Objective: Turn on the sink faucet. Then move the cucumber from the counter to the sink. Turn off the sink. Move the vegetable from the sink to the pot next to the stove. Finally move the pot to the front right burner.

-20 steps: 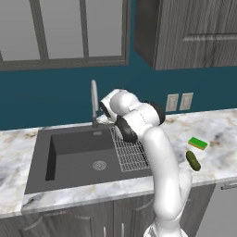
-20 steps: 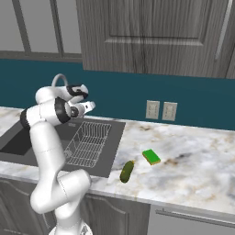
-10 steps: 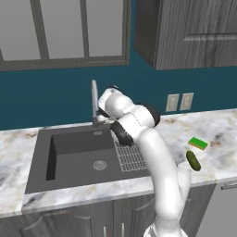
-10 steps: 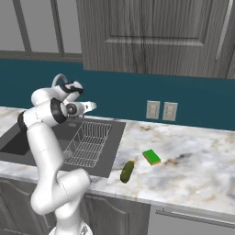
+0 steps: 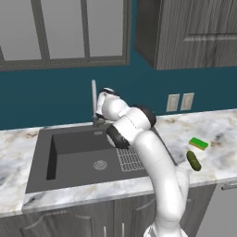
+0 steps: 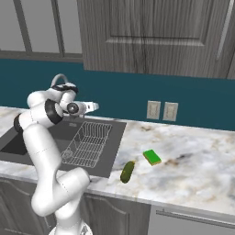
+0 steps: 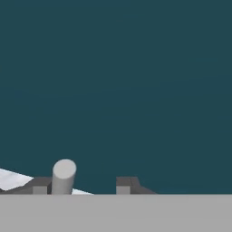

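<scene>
The gripper point(image 7: 84, 186) sits at the sink faucet point(image 5: 94, 99), its jaws standing apart with the small silver lever point(image 7: 64, 174) against one fingertip rather than clamped. The risk is that the lever slips off that finger, leaving the water off. The cucumber point(image 5: 193, 160) lies on the counter point(image 5: 217, 139) at three o'clock from the sink point(image 5: 74, 157), beside a green sponge point(image 5: 199, 143).

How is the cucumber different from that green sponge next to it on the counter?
The cucumber is dark green, rounded and oblong; the sponge is bright green, flat and blocky. The cucumber lies nearer the counter's front edge, the sponge farther back. Both rest apart on the marble, right of the sink.
</scene>
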Tool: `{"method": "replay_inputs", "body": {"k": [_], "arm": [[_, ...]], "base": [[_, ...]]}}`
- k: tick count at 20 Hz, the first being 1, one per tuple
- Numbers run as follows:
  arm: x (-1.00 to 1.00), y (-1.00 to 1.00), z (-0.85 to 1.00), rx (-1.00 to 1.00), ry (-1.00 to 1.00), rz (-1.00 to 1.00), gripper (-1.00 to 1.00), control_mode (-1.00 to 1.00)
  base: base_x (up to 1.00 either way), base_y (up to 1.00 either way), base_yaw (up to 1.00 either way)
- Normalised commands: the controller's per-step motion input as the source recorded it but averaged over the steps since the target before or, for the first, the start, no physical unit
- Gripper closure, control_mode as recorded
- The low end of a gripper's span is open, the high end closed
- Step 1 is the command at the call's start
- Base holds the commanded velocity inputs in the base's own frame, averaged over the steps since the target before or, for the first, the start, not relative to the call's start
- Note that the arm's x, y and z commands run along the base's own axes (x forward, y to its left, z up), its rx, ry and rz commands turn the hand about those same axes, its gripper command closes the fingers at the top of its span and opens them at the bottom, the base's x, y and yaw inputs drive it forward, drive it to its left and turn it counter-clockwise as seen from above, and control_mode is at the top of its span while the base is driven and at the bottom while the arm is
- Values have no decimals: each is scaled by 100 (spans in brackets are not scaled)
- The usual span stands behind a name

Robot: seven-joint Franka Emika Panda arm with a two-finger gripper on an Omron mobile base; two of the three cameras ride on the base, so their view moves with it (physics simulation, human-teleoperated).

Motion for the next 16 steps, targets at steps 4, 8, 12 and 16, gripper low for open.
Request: {"method": "replay_inputs", "body": {"k": [4,8,12,16], "arm": [[-5,-64,-35,2,2,0,100,-100],[-5,-61,-39,2,3,0,100,-100],[-5,-60,-42,1,3,0,100,-100],[-5,-59,-43,1,5,0,100,-100]], "base": [[0,0,0],[0,0,0],[0,0,0],[0,0,0]]}}
